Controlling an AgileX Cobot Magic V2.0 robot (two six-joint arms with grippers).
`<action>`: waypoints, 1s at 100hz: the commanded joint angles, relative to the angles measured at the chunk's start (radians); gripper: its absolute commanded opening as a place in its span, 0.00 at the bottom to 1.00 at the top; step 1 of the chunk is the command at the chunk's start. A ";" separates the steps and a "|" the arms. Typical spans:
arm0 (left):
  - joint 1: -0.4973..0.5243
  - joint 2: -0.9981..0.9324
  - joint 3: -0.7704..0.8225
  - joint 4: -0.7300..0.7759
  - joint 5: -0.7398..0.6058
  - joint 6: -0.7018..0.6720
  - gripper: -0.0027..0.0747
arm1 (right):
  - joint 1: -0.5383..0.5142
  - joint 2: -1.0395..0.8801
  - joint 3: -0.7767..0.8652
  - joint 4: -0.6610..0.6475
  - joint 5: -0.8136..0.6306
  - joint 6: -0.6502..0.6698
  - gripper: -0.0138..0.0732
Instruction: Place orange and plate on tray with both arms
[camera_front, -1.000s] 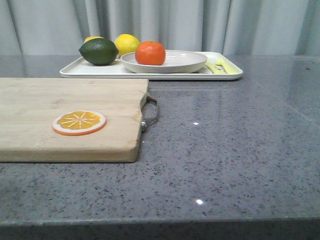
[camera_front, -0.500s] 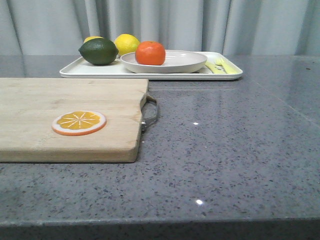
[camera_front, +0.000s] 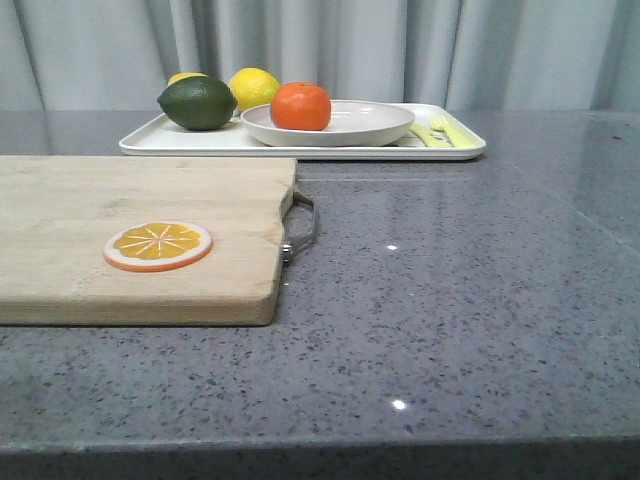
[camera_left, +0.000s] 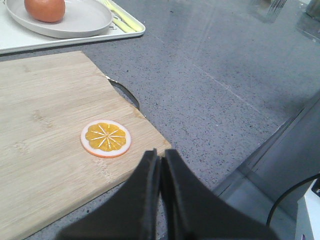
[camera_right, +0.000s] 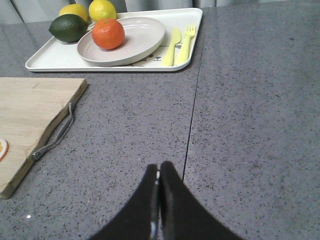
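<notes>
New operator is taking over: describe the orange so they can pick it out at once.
Find the white tray at the far side of the table. On it sits a round off-white plate, and the orange rests in that plate. It alone is orange-red; the lime and lemon lie beside the plate.

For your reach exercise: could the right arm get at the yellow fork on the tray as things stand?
Probably yes. The fork lies exposed at the tray's right end, beside the plate, and only bare counter separates it from the shut right pincer.
</notes>
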 joint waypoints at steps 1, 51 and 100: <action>0.000 0.004 -0.026 -0.011 -0.076 -0.002 0.01 | -0.001 0.009 -0.025 0.012 -0.081 -0.009 0.09; 0.192 -0.049 0.094 0.092 -0.334 -0.002 0.01 | -0.001 0.009 -0.025 0.012 -0.081 -0.009 0.09; 0.515 -0.289 0.385 0.229 -0.596 0.061 0.01 | -0.001 0.009 -0.025 0.012 -0.081 -0.009 0.09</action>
